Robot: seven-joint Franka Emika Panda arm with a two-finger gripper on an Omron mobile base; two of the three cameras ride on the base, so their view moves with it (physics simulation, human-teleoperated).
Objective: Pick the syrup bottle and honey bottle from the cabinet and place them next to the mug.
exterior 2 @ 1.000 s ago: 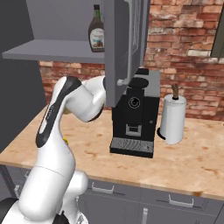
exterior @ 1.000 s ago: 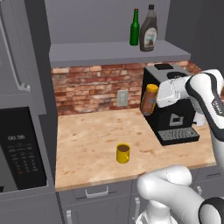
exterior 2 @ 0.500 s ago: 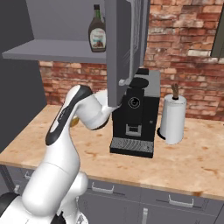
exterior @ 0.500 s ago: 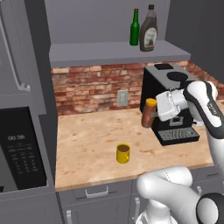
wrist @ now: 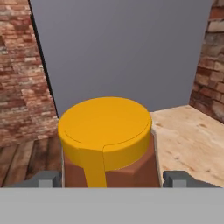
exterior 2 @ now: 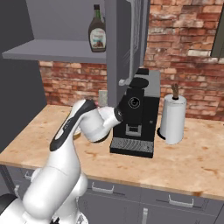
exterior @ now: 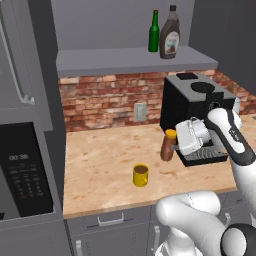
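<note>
The honey bottle (exterior: 168, 145), amber-brown with an orange cap, is upright just above or on the wooden counter, in front of the coffee machine's left side. My gripper (exterior: 174, 147) is shut on it from the right. In the hand view its orange cap (wrist: 105, 126) sits between my two fingers (wrist: 48, 179). The yellow mug (exterior: 141, 175) stands on the counter a short way to the front left of the bottle. The tall dark syrup bottle (exterior: 170, 39) (exterior 2: 97, 35) stands on the grey cabinet shelf (exterior: 130, 59).
A slim green bottle (exterior: 154, 32) stands left of the syrup bottle on the shelf. A black coffee machine (exterior: 192, 107) (exterior 2: 138, 118) sits at the back right of the counter, a paper towel roll (exterior 2: 173, 120) beyond it. A microwave (exterior: 22, 175) is at the left.
My gripper has come down and a little left with the honey bottle, from the height of the coffee machine's top to just over the counter near the mug.
</note>
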